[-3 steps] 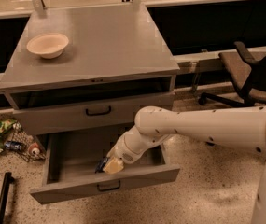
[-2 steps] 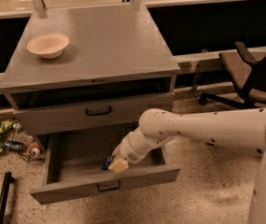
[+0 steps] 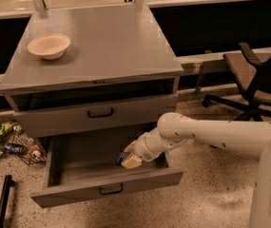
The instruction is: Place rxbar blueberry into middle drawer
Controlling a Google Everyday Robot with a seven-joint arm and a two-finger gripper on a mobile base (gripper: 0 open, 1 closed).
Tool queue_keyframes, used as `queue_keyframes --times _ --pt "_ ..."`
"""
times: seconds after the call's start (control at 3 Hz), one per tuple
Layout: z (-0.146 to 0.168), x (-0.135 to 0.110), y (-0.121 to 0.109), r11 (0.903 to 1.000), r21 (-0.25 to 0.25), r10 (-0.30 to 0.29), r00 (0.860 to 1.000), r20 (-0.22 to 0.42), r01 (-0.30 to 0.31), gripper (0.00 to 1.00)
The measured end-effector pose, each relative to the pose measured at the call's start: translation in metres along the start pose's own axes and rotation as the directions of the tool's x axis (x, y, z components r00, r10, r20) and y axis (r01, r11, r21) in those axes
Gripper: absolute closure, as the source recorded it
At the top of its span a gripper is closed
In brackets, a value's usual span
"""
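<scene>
Nearly finished: your pincer [image 3: 129, 160] is low inside the open middle drawer [image 3: 73, 194], and the rxbar blueberry [image 3: 120, 156] is at its tip, near the drawer's front panel. Whether it grips the bar or not, I cannot tell. You must confirm the release.

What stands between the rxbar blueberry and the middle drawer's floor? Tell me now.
Nothing visible does. The gripper is down inside the open middle drawer with the rxbar blueberry at its tip, and the drawer floor around them shows bare.
</scene>
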State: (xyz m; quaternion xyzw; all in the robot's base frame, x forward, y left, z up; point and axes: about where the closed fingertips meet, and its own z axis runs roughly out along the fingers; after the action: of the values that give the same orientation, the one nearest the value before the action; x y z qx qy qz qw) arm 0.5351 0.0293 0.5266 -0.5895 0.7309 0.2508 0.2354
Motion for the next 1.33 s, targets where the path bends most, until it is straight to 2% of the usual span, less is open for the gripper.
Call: queue_keyframes --times 0.33,0.67,1.0,1.33 --pt "0.01 0.029 -0.021 0.9985 0.012 0.053 0.998 0.027 -0.054 1.0" --pt "0.025 0.044 -0.041 0.9958 0.024 0.086 0.994 0.064 -0.088 1.0" --pt "0.041 0.05 -0.059 0.9917 0.054 0.113 0.99 0.081 -0.117 0.82" --pt "0.05 0.047 -0.073 0.9882 0.076 0.127 0.988 0.084 -0.133 0.59"
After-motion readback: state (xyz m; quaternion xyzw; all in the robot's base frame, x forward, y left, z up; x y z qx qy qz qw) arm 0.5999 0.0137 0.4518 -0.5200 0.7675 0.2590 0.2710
